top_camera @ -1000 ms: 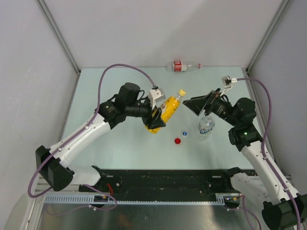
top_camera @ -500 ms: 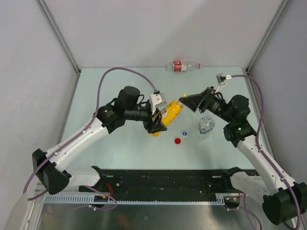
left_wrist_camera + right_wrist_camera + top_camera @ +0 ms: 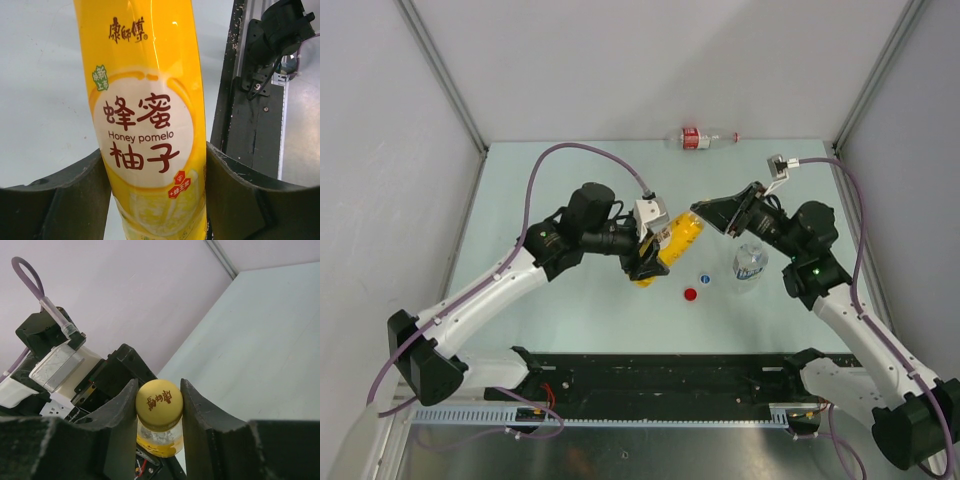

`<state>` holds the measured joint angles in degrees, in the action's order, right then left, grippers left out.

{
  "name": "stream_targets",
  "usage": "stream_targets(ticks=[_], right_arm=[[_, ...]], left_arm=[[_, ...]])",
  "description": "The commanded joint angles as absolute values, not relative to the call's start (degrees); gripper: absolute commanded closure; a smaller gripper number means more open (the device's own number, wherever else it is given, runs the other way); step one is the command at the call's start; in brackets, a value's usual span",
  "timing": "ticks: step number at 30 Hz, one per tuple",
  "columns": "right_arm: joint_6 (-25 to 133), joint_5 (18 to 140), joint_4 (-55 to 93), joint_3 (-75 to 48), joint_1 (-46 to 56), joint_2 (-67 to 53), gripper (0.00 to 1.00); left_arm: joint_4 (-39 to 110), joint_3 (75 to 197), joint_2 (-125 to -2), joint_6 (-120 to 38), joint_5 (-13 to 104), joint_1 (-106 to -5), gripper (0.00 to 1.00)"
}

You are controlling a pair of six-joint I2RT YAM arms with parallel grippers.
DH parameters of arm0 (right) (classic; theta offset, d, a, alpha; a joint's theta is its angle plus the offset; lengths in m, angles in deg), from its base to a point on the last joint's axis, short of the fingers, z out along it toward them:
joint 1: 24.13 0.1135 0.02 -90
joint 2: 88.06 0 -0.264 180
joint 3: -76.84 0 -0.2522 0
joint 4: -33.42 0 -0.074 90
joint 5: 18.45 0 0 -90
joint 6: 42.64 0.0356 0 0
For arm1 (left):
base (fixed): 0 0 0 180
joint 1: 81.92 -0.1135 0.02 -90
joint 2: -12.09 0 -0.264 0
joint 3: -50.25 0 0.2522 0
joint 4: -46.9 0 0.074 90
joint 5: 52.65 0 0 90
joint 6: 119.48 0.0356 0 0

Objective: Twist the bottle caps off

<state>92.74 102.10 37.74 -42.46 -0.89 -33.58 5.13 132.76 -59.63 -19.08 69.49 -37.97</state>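
Three bottles, three caps and two grippers are in shot.

Bottles:
- 1 yellow bottle (image 3: 678, 236), tilted, neck pointing to the R side. Its base is clear of the table (image 3: 520, 200).
- 1 slim bottle (image 3: 700, 138) w/ red label, lying on its side at the table's far edge, well apart from the rest.
- 1 short bottle (image 3: 750, 262), clear, standing upright under the R arm.

Caps:
- 1 yellow cap (image 3: 159, 399), on the yellow bottle's neck.
- 1 red cap (image 3: 691, 295), loose on the table in front of the yellow bottle.
- 1 blue cap (image 3: 704, 278), also loose, just beside the red cap and between it and the short bottle.

So we count 2 caps off and 1 on.

L gripper (image 3: 155, 165): about half open, fingers pressed on both sides of the yellow bottle's body at the white label, so it has hold of it.

R gripper (image 3: 159, 395): nearly closed, one finger touching each side of the yellow cap, gripping it end-on. From above, the two grippers meet over mid-table w/ the yellow bottle between them.
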Motion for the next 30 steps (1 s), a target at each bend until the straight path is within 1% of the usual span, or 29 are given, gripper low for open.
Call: stream_targets(ticks=[1, 3, 5, 10, 11, 12, 13, 17, 19, 20, 21, 22, 24, 27, 30], right_arm=[[91.9, 97.5, 38.0, -42.0, 0.3, -37.2, 1.0], [91.6, 96.3, 37.4, -42.0, 0.5, -38.6, 1.0], [91.7, 95.5, 37.2, -42.0, 0.6, -39.7, 1.0], [92.2, 94.7, 37.0, -42.2, 0.9, -41.2, 1.0], [92.3, 94.6, 36.9, -42.2, 1.0, -41.3, 1.0], [92.3, 94.5, 36.8, -42.3, 1.1, -41.2, 1.0], [92.2, 94.5, 36.6, -42.3, 1.2, -41.1, 1.0], [91.6, 94.3, 34.9, -42.4, 1.4, -40.7, 1.0], [91.2, 94.0, 33.8, -42.4, 1.3, -40.6, 0.99], [90.9, 94.0, 33.4, -42.3, 1.2, -40.6, 0.96], [90.9, 94.2, 33.3, -42.4, 1.0, -40.5, 0.89], [90.9, 94.6, 33.3, -42.4, 0.7, -40.5, 0.81], [91.1, 95.6, 33.4, -42.4, 0.0, -40.5, 0.63], [91.5, 96.4, 33.7, -42.3, -0.9, -40.7, 0.36], [91.8, 96.6, 33.6, -42.3, -1.6, -41.1, 0.17]], left_arm=[[6.9, 133.0, -59.8, -19.0, 69.4, -37.5, 0.3], [6.9, 132.9, -60.0, -19.1, 69.2, -37.6, 0.25], [7.1, 132.9, -59.9, -19.1, 69.2, -37.5, 0.23], [7.1, 133.0, -60.2, -19.4, 69.4, -37.6, 0.2], [7.1, 133.0, -60.2, -19.4, 69.7, -37.5, 0.21], [7.2, 133.0, -60.1, -19.4, 69.9, -37.6, 0.24], [7.2, 132.9, -59.9, -19.4, 70.2, -37.6, 0.29], [7.3, 132.8, -59.3, -19.2, 70.1, -37.5, 0.58], [7.3, 132.6, -59.0, -19.1, 69.6, -37.6, 0.67], [7.3, 132.6, -58.8, -19.0, 69.1, -37.6, 0.69], [7.3, 132.4, -58.6, -18.9, 68.7, -37.6, 0.7], [7.3, 132.3, -58.4, -18.8, 68.0, -37.6, 0.7], [7.3, 132.1, -58.0, -18.7, 66.1, -37.5, 0.71], [7.2, 131.7, -57.5, -18.8, 61.0, -37.4, 0.71], [7.2, 131.0, -56.6, -18.6, 53.4, -36.4, 0.71]])
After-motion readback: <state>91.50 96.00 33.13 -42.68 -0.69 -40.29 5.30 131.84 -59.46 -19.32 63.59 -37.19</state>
